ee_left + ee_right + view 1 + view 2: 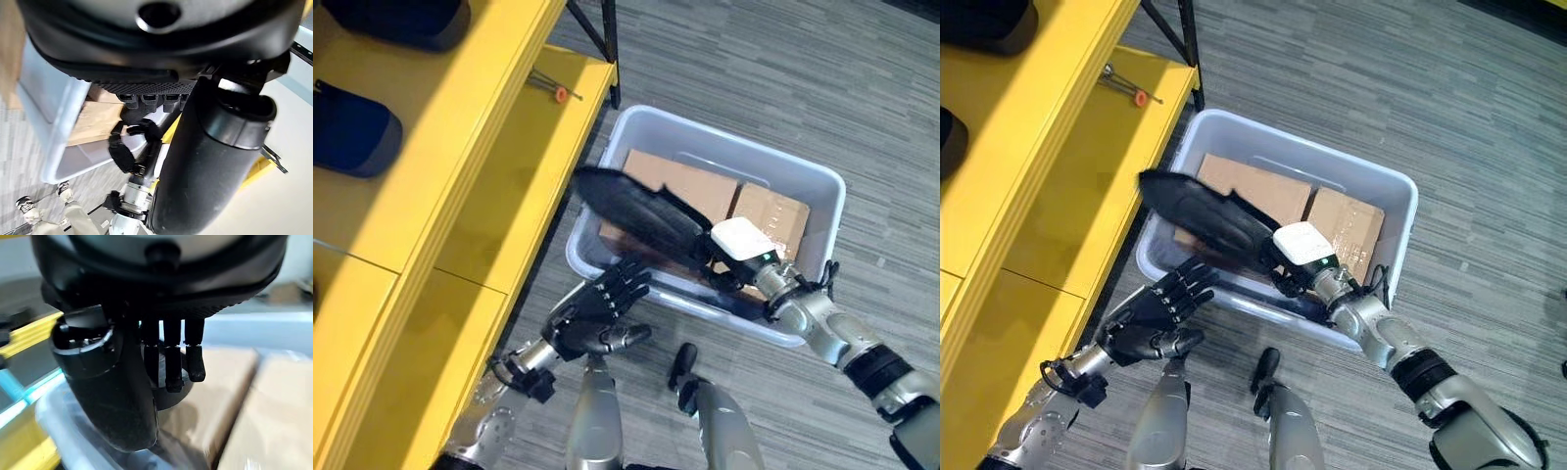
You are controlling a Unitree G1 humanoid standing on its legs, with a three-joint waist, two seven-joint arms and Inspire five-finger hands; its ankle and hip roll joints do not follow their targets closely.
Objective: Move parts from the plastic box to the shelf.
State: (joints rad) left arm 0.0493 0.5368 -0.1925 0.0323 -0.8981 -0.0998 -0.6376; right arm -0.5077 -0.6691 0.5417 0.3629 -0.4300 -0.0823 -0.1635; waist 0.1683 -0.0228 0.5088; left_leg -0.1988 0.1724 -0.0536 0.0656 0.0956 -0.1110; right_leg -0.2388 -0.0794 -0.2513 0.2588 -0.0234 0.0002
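grey striped flooring surrounds a pale plastic box (808, 176) standing just right of a yellow shelf (499, 186). two cardboard cartons (705, 191) lie flat inside the box.

the right hand (729, 257) is raised over the near part of the box, with its fingers curled round the near end of a long black part (636, 211). the part runs from that hand up and to the left, its free end over the left wall of the box, close to the shelf edge. the part is clear of the cartons and not yet on the shelf.

the left hand (597, 313) waits near the front left corner of the box, fingers spread and relaxed, holding nothing.

two dark items (357, 127) already rest on the upper level of the shelf, and a small tool with an orange tip (558, 93) lies on the lower level.

handling judgement: the part appears rigid, smooth and moderately light. held by one end, the long overhang is likely to lever against the grip and may swing. supporting the free end or middle with the left hand would probably steady it before placement on the shelf.
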